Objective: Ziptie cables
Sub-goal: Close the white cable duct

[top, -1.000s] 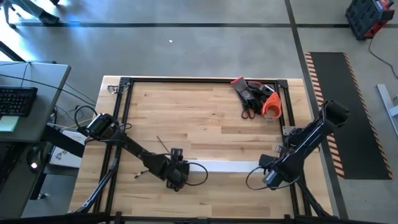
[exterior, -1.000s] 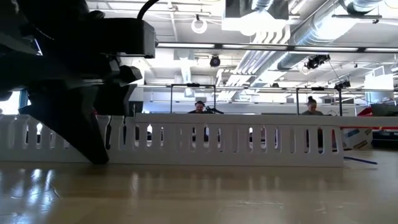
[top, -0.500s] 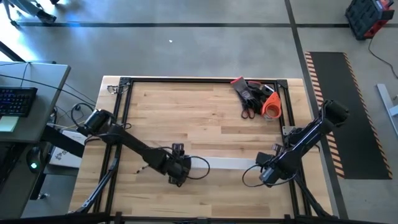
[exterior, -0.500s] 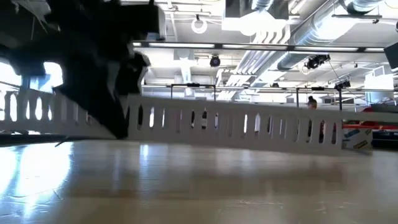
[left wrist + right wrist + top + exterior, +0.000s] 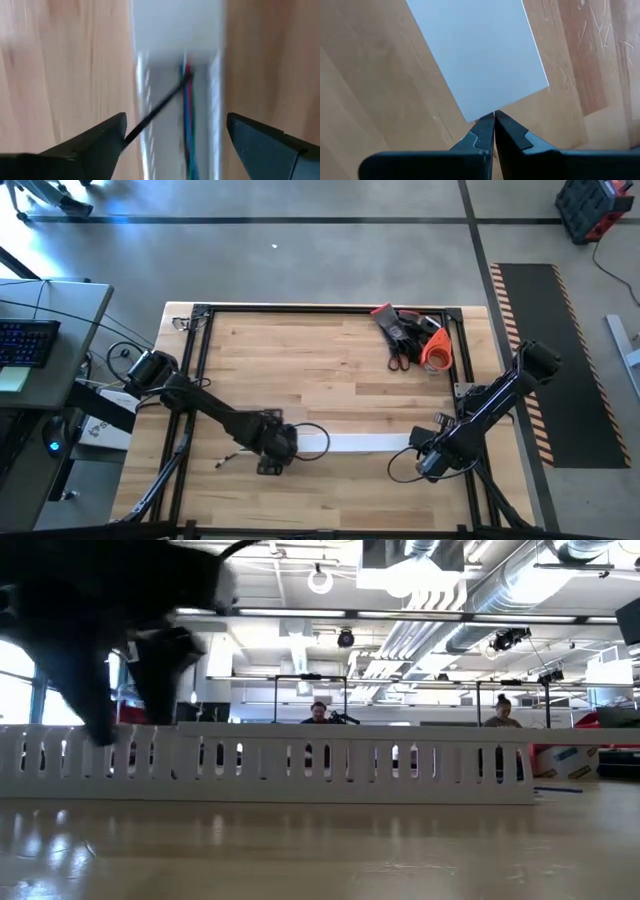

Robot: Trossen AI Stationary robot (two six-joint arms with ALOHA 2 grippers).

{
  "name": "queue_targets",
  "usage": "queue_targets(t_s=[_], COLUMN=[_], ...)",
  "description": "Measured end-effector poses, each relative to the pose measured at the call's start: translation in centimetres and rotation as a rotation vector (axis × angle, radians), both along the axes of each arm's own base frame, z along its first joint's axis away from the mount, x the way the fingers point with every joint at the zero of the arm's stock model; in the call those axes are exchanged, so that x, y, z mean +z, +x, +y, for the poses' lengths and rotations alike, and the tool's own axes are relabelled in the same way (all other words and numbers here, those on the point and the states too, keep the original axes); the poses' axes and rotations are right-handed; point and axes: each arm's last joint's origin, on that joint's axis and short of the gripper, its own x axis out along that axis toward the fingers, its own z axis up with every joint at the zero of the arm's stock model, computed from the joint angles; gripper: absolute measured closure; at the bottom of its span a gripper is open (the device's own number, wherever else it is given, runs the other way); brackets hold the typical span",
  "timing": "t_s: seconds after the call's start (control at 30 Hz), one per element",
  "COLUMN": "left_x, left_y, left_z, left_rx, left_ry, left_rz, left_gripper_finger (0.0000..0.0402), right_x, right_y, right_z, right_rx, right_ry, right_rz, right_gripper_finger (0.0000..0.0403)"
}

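A long white slotted channel strip (image 5: pixel 360 443) lies flat on the wooden table near its front edge; the low view shows it standing level (image 5: pixel 300 765). Inside its left end lie the cables (image 5: pixel 188 115), thin red, blue and dark wires, and a thin black strand (image 5: pixel 152 116) slants out over the channel's wall. My left gripper (image 5: pixel 175 125) hangs open above that end, pointing down, one finger on each side of the channel, touching nothing. My right gripper (image 5: pixel 494 117) is shut at the strip's right end (image 5: pixel 425 458). My right gripper comes from above, pointing down. Its shut fingertips (image 5: pixel 487 125) stand right at the end edge of the strip's white top (image 5: pixel 480 112). I cannot tell whether they touch the strip or only the table beside it.
A heap of red, black and orange tools (image 5: pixel 410 335) lies at the far right corner. A black metal frame (image 5: pixel 200 360) runs along the table's edges. Bare wood (image 5: pixel 320 370) lies between the strip and the far edge. People sit in the room behind.
My left gripper has risen from the table at the strip's left end and gone a little toward the table's left edge. In the low view its fingers stood on the table and now hang clear. The strip tilted with its left end up, then settled level again.
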Motion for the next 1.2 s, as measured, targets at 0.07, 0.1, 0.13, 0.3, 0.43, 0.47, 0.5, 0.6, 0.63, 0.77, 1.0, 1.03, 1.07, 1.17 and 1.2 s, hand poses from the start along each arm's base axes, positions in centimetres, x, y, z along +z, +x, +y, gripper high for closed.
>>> queue_targets(t_s=[0.07,0.1,0.13,0.3,0.43,0.47,0.5,0.6,0.63,0.77,1.0,1.03,1.07,1.17,1.2], left_x=[-0.1,-0.3,-0.4,-1.3,-2.6,-2.9,-3.1,-3.7,-3.9,-4.2,-4.3,-4.3,-4.3,-4.2,-4.2], left_y=[-1.1,-1.6,-2.0,-3.4,-3.7,-3.7,-3.7,-3.8,-3.7,-3.8,-3.1,-2.9,-2.6,-2.2,-2.2], left_z=[-0.3,-0.6,-1.0,-2.7,-3.1,-3.1,-3.0,-2.8,-2.7,-2.7,-2.8,-2.8,-2.8,-2.6,-2.5], left_rx=[0.045,0.058,0.068,0.107,0.151,0.160,0.166,0.176,0.181,0.183,0.174,0.167,0.161,0.145,0.140], left_ry=[0.023,0.039,0.049,0.105,0.089,0.080,0.076,0.066,0.061,0.046,0.047,0.039,0.031,0.019,0.018], left_rz=[0.074,0.086,0.086,0.017,-0.069,-0.083,-0.097,-0.119,-0.126,-0.140,-0.215,-0.228,-0.240,-0.248,-0.235], left_gripper_finger=[0.0074,0.0074,0.0074,0.0074,0.0075,0.0078,0.0082,0.0106,0.0118,0.0171,0.0203,0.0201,0.0198,0.0193,0.0193], right_x=[0.0,0.0,0.0,0.0,0.0,0.0,0.0,0.0,0.0,0.0,0.1,0.2,0.3,0.4,0.4], right_y=[0.0,0.0,0.0,0.1,0.1,0.1,0.1,0.1,0.1,0.0,2.0,2.5,2.9,3.9,4.0], right_z=[0.0,0.0,0.0,-0.1,0.0,0.0,0.0,0.2,0.2,0.4,0.9,0.9,0.8,0.7,0.6], right_rx=[0.002,0.002,0.003,0.004,0.004,0.004,0.004,0.003,0.002,0.008,0.075,0.089,0.102,0.143,0.154], right_ry=[-0.002,-0.006,-0.008,-0.024,-0.021,-0.020,-0.017,0.010,0.021,0.026,0.080,0.094,0.107,0.131,0.133], right_rz=[-0.002,-0.005,-0.008,-0.027,-0.031,-0.030,-0.030,-0.022,-0.015,-0.016,-0.198,-0.227,-0.255,-0.302,-0.304], right_gripper_finger=[0.0403,0.0403,0.0403,0.0403,0.0403,0.0403,0.0403,0.0403,0.0403,0.0403,0.0403,0.0403,0.0403,0.0403,0.0403])
